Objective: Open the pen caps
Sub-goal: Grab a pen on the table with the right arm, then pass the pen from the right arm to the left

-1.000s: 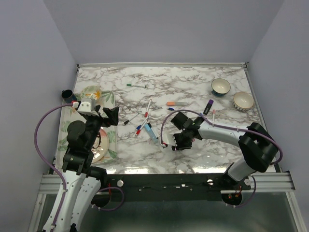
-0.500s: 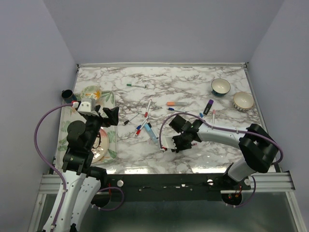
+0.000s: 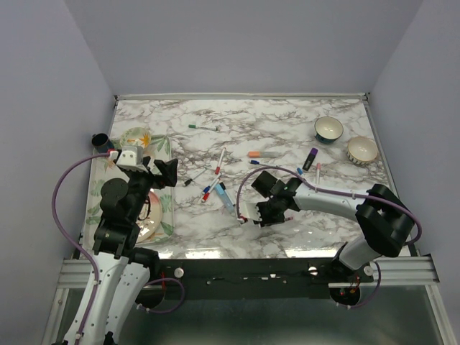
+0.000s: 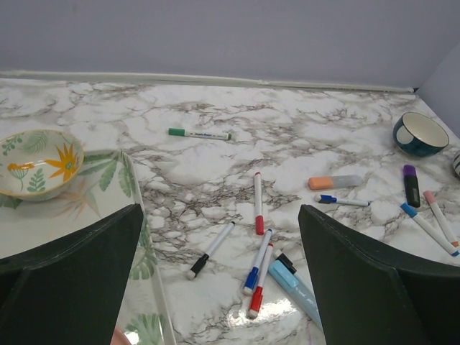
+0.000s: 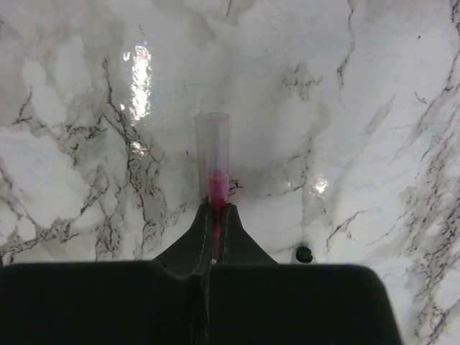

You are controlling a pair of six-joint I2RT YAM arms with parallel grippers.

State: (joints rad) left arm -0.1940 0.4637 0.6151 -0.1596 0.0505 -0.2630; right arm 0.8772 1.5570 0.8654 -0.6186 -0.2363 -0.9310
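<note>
Protruding from clamped right end effector [image 5: 213, 215]: clear red-cored pen cap [image 5: 213, 154].

Left arm folded elbow-up on its own side, left claw [image 3: 159, 169] raised and spread wide (fingers well apart in wrist view). Right arm stretched low toward centre, right claw [image 5: 213, 214] pinched tight on a red-tipped pen [image 5: 213, 162].

Count from the top and left wrist views.

Thin pens [image 4: 258, 203] loose on the marble: 9. A red-tipped pen [image 5: 213, 154] pinched in the right claw [image 3: 251, 214] makes 10.

Highlighters: 2
- light blue highlighter [image 3: 226, 198], just left of the claw
- orange highlighter [image 3: 262, 154], beyond the claw

Purple marker [image 3: 310, 159]: 1.

Bowls: 3
- dark bowl [image 3: 328, 129], beyond-right of the claw
- tan bowl [image 3: 361, 150], beyond-right of the claw
- floral bowl [image 3: 135, 136], far left of the claw

Dark cup [image 3: 100, 141]: 1.

Leaf-print tray [image 4: 100, 180]: 1.
</note>
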